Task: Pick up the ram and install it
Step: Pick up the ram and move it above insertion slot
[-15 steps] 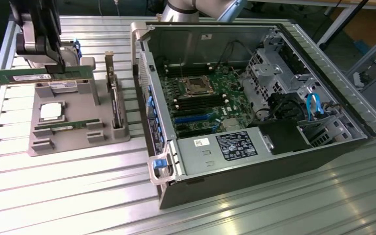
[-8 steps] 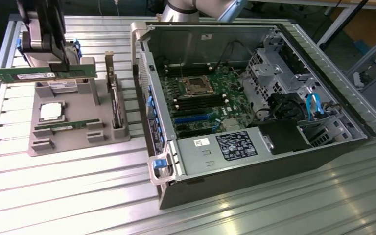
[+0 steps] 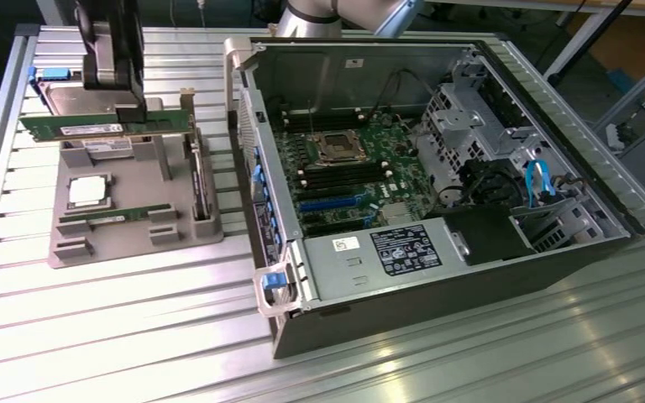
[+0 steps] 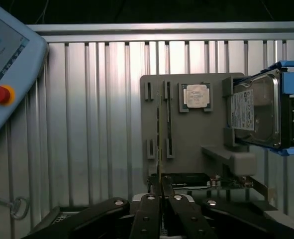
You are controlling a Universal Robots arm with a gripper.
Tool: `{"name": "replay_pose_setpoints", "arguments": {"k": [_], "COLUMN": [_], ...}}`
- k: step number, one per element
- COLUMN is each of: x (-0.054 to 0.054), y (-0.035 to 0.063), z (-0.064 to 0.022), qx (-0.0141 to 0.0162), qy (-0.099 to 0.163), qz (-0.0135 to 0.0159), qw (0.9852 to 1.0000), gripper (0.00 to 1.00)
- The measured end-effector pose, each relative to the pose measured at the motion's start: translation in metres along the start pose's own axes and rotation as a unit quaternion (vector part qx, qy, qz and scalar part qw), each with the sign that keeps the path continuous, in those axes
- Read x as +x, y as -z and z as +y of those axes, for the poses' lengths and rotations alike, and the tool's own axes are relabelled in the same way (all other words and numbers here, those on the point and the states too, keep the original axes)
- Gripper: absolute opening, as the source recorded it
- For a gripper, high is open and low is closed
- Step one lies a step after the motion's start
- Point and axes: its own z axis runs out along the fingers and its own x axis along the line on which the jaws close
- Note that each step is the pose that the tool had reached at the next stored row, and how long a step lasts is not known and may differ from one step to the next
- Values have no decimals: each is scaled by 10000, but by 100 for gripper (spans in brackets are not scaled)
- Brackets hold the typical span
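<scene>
In the upper left of the exterior view, the gripper (image 3: 134,117) hangs over the far end of a grey holder tray (image 3: 132,243), its jaws pinching the ram (image 3: 87,128). The long green stick is held level on its long edge, just above the tray's raised posts; whether it touches them cannot be told. In the wrist view the ram (image 4: 158,139) shows edge-on as a thin line running out from the closed fingers (image 4: 147,209) of the gripper (image 4: 160,191). On the tray lie a square silver processor (image 3: 87,191) and a second green stick (image 3: 104,217), and a dark expansion card (image 3: 199,180) stands along the side nearest the open computer case (image 3: 435,277). A hard drive (image 4: 256,117) in blue rails rests against the tray.
</scene>
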Motion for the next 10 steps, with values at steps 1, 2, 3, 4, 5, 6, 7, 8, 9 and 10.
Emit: {"name": "replay_pose_setpoints", "arguments": {"k": [1,2,3,4,5,6,7,8,9,10], "x": [1,1,2,4,5,7,9,11,12,13], "y": [2,3,4,6,8,10,11,13,14,15], "z": [-32,-62,-95,-128,-174,-203,-229,-258,-282,-309], "qx": [-5,-9,-14,-19,-26,-30,-34,-38,-42,-46], "qy": [0,0,0,0,0,0,0,1,1,1], "qz": [0,0,0,0,0,1,1,1,1,1], "qw": [10000,10000,10000,10000,10000,10000,10000,10000,10000,10000], "gripper": [13,13,13,13,13,13,13,13,13,13]}}
